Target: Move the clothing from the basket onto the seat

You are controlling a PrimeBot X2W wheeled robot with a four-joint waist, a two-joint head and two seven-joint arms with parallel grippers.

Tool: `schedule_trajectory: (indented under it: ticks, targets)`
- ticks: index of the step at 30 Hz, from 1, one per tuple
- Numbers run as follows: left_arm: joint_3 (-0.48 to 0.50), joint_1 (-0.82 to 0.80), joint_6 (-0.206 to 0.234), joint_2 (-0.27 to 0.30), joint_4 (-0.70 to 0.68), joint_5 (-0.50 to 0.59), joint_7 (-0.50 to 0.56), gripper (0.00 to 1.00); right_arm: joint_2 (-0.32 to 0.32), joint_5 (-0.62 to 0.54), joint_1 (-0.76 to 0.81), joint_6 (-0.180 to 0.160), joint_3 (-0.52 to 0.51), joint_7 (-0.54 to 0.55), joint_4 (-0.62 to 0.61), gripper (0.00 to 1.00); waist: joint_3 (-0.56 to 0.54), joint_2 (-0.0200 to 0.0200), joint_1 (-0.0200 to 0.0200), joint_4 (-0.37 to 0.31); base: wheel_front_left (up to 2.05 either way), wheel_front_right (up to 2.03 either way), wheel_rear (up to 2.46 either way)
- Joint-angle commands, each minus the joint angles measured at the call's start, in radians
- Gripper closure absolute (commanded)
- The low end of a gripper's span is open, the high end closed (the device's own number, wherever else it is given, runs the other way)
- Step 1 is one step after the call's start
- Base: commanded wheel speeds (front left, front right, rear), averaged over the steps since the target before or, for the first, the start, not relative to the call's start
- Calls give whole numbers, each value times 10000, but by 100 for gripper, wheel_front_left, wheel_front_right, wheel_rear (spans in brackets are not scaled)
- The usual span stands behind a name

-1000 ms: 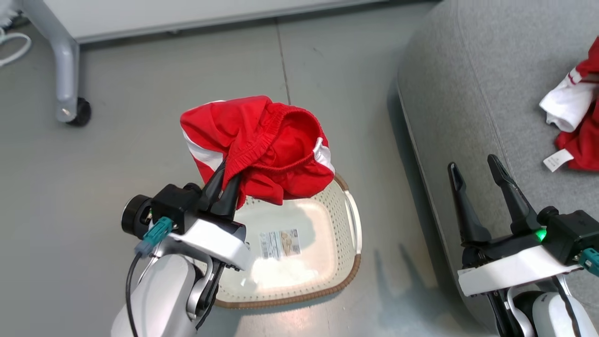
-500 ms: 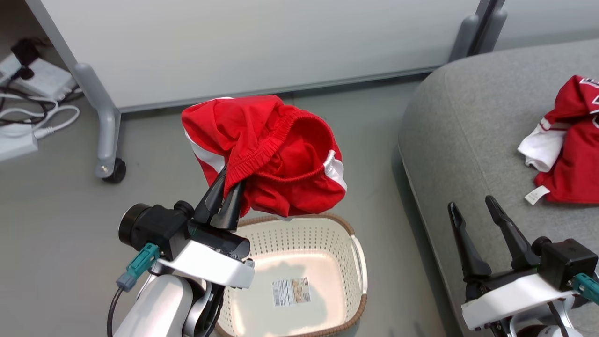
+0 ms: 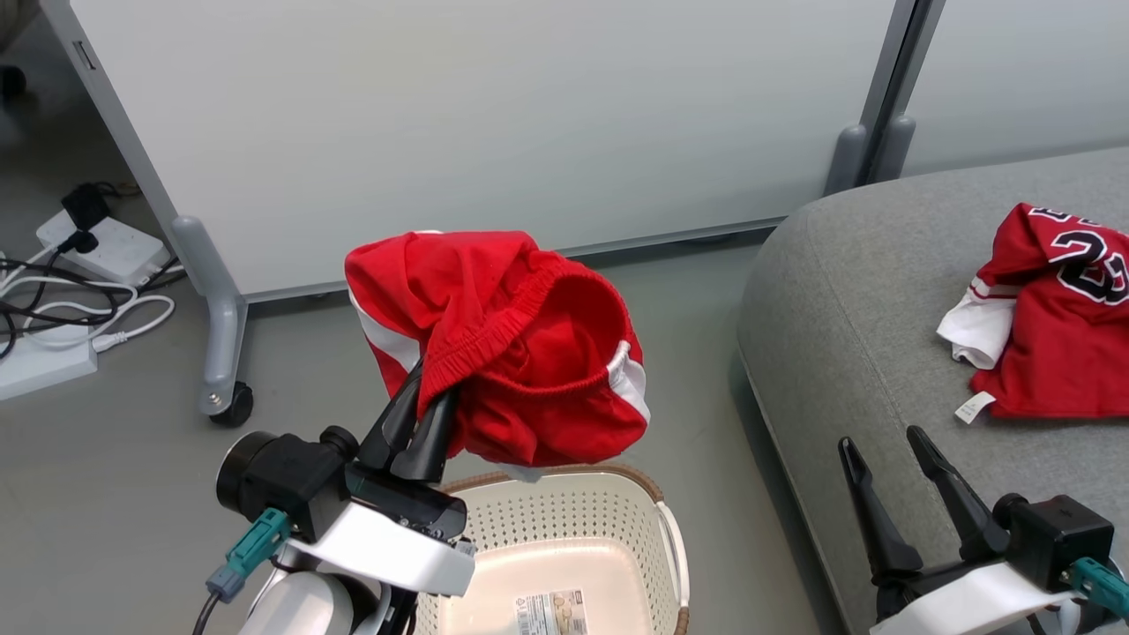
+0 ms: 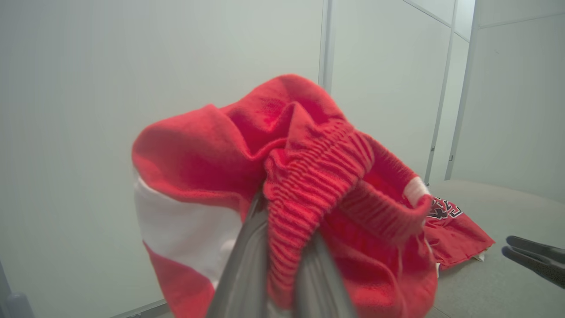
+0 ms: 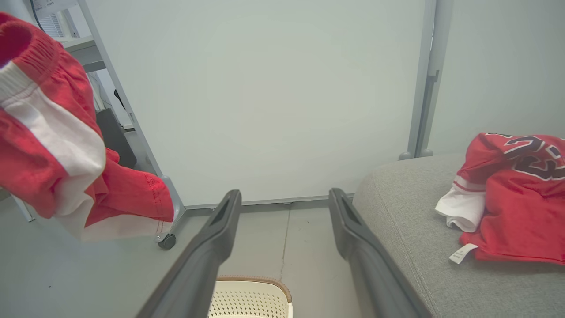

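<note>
Two red garments are counted. One, a pair of shorts (image 3: 503, 344) with white side stripes and an elastic waistband, is gripped at the waistband by the left gripper (image 3: 422, 414), whose fingers are clenched on the cloth. The shorts are held in the air above the far rim of the basket (image 3: 573, 520). The other, a jersey (image 3: 1058, 344), is laid on the grey seat (image 3: 838, 291) at the right. Black numerals edged in white are printed on it: a 2 can be read, and the next figure is cut by the picture's edge. A small white tag (image 3: 974, 407) is seen at its hem, its print too small to be read. One basket is counted, set on the floor beside the seat. A label sticker (image 3: 551, 611) is stuck on its base, its writing not legible. The right gripper (image 3: 882, 441) is held over the seat's near edge, fingers spread apart with nothing between them. Two white power strips (image 3: 101, 247) with cables are seen on the floor at the left.
</note>
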Motion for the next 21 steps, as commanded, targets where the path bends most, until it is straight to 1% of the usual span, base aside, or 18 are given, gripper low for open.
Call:
schedule_trajectory:
  ticks: [1,8,21]
  targets:
    - [-3,81,92,53,-117,-23,4,100,-41,43,114,3,-20,44,-41,0,-69,-1,0,-9,0,0,0]
    - [-38,193,159,197,-354,-34,195,100,-41,117,204,3,7,38,-110,0,-123,-1,0,15,0,0,0]
    - [-154,236,193,232,-391,-99,238,100,-41,172,158,3,-3,9,-168,0,-155,-1,0,121,0,0,0]
